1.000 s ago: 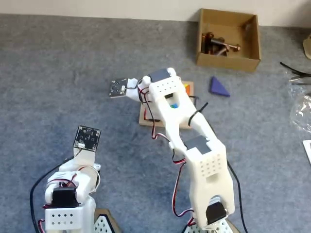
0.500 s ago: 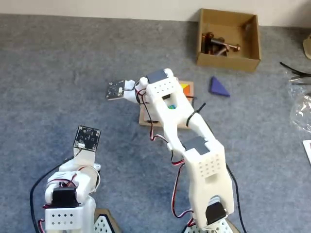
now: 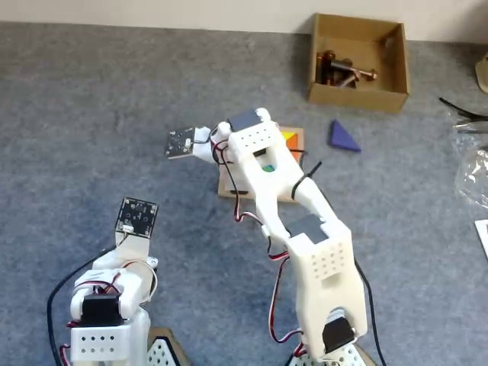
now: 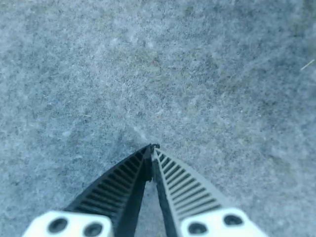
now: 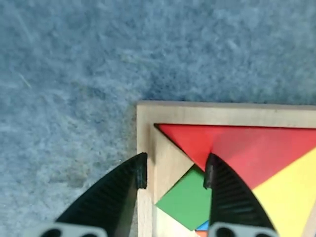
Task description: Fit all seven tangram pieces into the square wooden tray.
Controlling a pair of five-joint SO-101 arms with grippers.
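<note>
Right hand (image 5: 175, 173): fingers spread, holding nothing. It is poised over a corner of the square wooden tray (image 5: 197, 112). One finger sits outside the tray wall and the other over the tip of the red triangle (image 5: 232, 143).

Left hand (image 4: 152, 148): fingers pressed together, empty, above bare grey counter (image 3: 91, 91).

Tray contents visible: the red triangle, a green square (image 5: 185, 200) and a yellow triangle (image 5: 281, 192). A strip of bare wood shows between these pieces and the wall.

Outstanding: a purple triangle (image 3: 343, 137) lies on the counter well apart from the tray, near the cardboard box (image 3: 354, 97). The task is judged incomplete.

Hazards:
- If the right hand closes where it is, it would likely pinch the wall and could drag or tilt the tray, unseating pieces.
- The finger over the red tip may lift or shift that piece if lowered.
- Whether the bare strip suits the purple triangle cannot be told. Forcing it could jam neighbouring pieces.
</note>
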